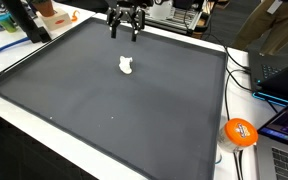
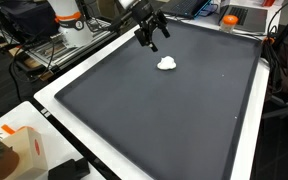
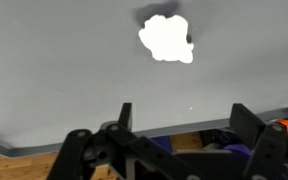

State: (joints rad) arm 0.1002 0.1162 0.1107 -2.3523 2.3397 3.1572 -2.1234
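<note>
A small white lumpy object (image 1: 125, 66) lies on the big dark grey mat (image 1: 104, 110); it also shows as the white object (image 2: 167, 63) and in the wrist view as the white object (image 3: 166, 39). My gripper (image 1: 124, 32) hangs above the mat's far edge, short of the object and not touching it. It appears as the gripper (image 2: 151, 38) in an exterior view. In the wrist view the gripper (image 3: 184, 115) is open, its two dark fingers spread wide with nothing held between them.
A clear jar with an orange lid sits off the mat's corner beside cables and a laptop (image 1: 284, 75). A cardboard box (image 2: 14, 150) stands near the mat's edge. Clutter and a white-orange base (image 2: 69, 20) line the far side.
</note>
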